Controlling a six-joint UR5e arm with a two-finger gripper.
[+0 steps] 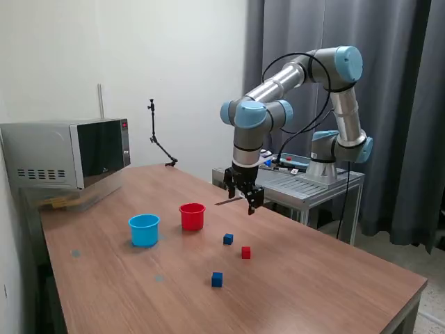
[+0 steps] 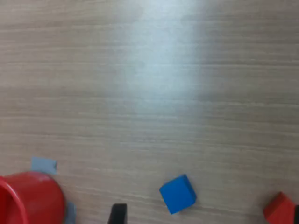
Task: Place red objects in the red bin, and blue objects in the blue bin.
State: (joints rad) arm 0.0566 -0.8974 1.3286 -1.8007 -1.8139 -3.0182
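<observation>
Cubes all loose on my table (image 1: pixel 334 264), one red cube (image 1: pixel 245 252), two blue cubes (image 1: pixel 228 239) visible, sorting unstarted as I read it, end effector (image 1: pixel 246 197) hovering released, grasping nothing.

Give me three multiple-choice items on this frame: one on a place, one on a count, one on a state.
1. In the exterior view, where does the red cup stand relative to the light blue cup?
A. to its right
B. to its left
C. stacked inside it

2. How many small cubes lie loose on the table?
A. one
B. three
C. five

3. What is the claw doing?
A. gripping a red cube
B. resting inside the blue cup
C. hanging above the table, carrying nothing

Answers:
1 A: the red cup is toward the exterior view's right, apart from the blue one.
2 B: two blue cubes and one red cube show.
3 C: nothing is between its fingers, and all three cubes lie on the wood.
</observation>
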